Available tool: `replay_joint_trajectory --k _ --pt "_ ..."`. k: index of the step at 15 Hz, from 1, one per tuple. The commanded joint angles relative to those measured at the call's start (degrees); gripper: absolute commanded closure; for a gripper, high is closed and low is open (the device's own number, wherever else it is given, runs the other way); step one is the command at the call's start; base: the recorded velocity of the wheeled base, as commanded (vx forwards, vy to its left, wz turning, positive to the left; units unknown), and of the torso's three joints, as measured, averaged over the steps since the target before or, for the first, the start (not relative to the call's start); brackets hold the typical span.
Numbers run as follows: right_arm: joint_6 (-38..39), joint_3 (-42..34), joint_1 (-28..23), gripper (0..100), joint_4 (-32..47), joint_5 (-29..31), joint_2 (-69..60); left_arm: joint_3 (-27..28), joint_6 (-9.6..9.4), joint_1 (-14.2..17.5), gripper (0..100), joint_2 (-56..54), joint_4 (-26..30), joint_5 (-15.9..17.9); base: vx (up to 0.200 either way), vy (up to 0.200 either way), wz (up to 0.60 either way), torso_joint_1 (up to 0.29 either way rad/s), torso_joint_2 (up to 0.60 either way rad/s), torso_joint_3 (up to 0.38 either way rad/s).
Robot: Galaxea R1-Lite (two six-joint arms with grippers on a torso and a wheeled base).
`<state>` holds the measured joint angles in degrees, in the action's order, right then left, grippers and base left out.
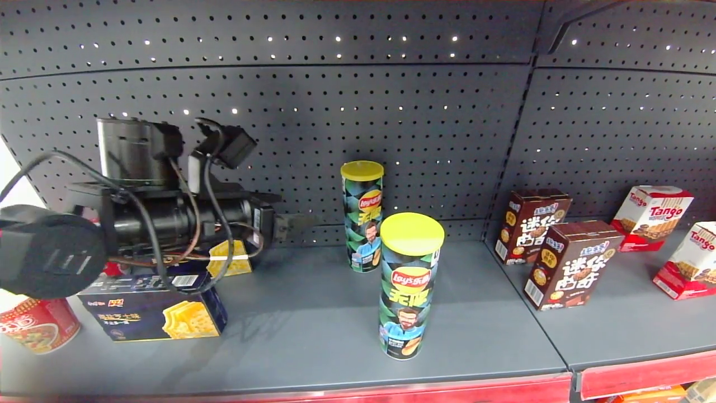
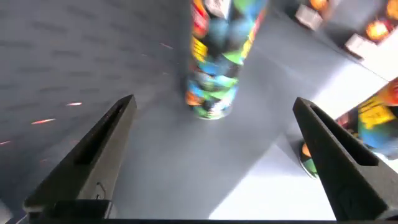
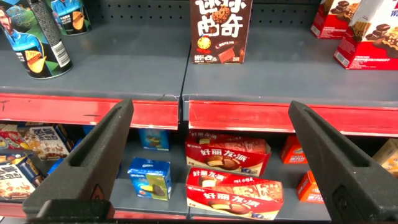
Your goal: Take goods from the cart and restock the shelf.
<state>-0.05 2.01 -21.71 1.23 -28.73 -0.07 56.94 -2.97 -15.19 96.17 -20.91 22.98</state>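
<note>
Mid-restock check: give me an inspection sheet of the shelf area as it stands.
Surface: grey shelf board with a red front edge.
Job's things: rear can and front can, both upright with yellow lids, standing apart.
Clutter: blue cracker box and noodle cup on the left; brown biscuit boxes and red-and-white wafer boxes on the right.
Grippers: left gripper above the shelf board, facing the rear can, jaws open, holding nothing. Right gripper in front of the red edge, jaws open, holding nothing.
Cables: black cables loop over the left arm above the cracker box.
Surroundings: perforated back panel; stocked lower shelf.
</note>
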Motion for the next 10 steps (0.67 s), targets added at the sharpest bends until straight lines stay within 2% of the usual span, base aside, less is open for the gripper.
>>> replay_joint_trajectory --k 1,3,4,6,7,9,10 --pt "0.0 0.0 0.0 0 0.0 0.0 0.1 -5.0 1.66 1.0 0 -19.6 0.7 -9.5 0.0 0.0 0.0 0.0 0.0 0.0" --pt "0.0 0.0 0.0 0 0.0 0.0 0.1 -5.4 1.92 1.0 0 -21.6 0.9 -10.7 0.0 0.0 0.0 0.0 0.0 0.0" --pt "0.0 0.0 0.0 0 0.0 0.0 0.1 -10.8 3.5 1.4 0 -35.1 4.6 -17.2 0.0 0.0 0.0 0.0 0.0 0.0" --pt "0.0 0.0 0.0 0 0.0 0.0 0.1 -18.7 1.39 4.9 0 -46.2 9.7 -17.6 0.0 0.0 0.0 0.0 0.0 0.0" --pt "0.0 0.0 0.0 0 0.0 0.0 0.1 -21.9 1.13 6.2 0 -50.8 11.4 -17.7 0.0 0.0 0.0 0.0 0.0 0.0" --pt "0.0 0.0 0.0 0 0.0 0.0 0.1 -26.8 1.57 8.5 0 -57.4 13.6 -19.0 0.0 0.0 0.0 0.0 0.0 0.0" --pt "0.0 0.0 0.0 0 0.0 0.0 0.1 -32.8 3.06 11.1 0 -64.9 15.8 -19.5 0.0 0.0 0.0 0.0 0.0 0.0"
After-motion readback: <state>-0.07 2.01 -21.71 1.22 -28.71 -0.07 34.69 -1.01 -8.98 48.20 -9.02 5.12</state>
